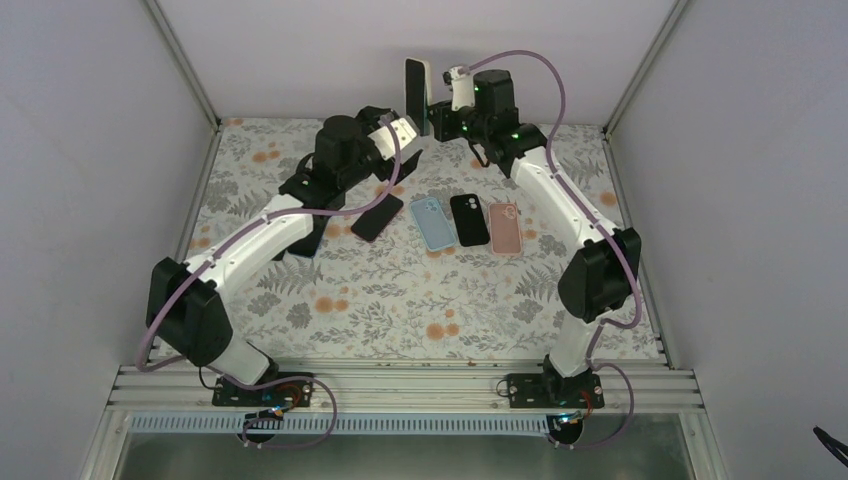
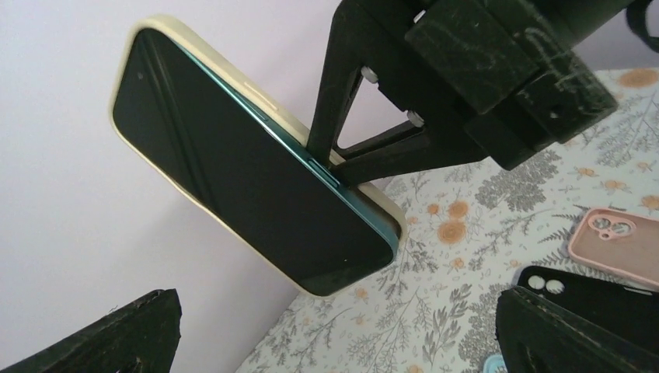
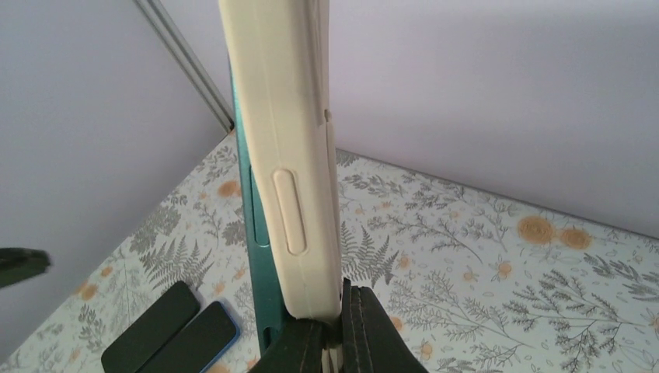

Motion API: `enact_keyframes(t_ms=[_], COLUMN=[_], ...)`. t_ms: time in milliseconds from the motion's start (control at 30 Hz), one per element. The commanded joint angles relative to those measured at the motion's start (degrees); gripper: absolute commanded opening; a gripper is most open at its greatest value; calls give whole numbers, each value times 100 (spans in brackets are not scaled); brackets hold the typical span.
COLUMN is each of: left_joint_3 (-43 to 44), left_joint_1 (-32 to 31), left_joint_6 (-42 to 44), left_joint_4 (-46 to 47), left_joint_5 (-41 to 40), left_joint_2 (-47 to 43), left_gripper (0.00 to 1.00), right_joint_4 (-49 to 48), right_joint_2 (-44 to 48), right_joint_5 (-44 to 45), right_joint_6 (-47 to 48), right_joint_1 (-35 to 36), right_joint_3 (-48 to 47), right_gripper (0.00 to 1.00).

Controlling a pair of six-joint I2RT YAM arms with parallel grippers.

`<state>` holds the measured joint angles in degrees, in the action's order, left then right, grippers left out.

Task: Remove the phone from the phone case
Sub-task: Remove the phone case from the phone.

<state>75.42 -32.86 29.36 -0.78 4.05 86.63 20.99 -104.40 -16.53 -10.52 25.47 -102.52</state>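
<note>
R gripper (image 3: 336, 342) pinches the cream case (image 3: 287, 155), phone (image 2: 249, 179) partly peeled out, aloft near back wall (image 1: 400, 40). L gripper (image 2: 342, 334) spread, just beside. If you yank off-axis, that thin pinch could slip & drop both on the table (image 1: 380, 300).

From my right wrist the case (image 3: 287, 155) runs off the top edge, its lower end buried between my right fingers (image 3: 371, 336). From my left wrist the pink case (image 2: 618, 247) is cut by the right edge, and my left fingers (image 2: 116, 338) show only as bottom corners.
</note>
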Motion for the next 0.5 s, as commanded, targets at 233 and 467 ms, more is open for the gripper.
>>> enact_keyframes(t_ms=[233, 467], left_joint_3=[126, 202], left_joint_1=[-36, -27], left_joint_6=[-296, -320], left_joint_4=[930, 1013], left_joint_5=[-131, -240], left_joint_2=[442, 705], left_gripper=[100, 100], right_joint_4=[-600, -597], right_joint_2=[52, 91], right_joint_5=[-70, -131], right_joint_6=[-274, -282], right_joint_1=[52, 71], right_joint_3=[-253, -278], right_gripper=[3, 3])
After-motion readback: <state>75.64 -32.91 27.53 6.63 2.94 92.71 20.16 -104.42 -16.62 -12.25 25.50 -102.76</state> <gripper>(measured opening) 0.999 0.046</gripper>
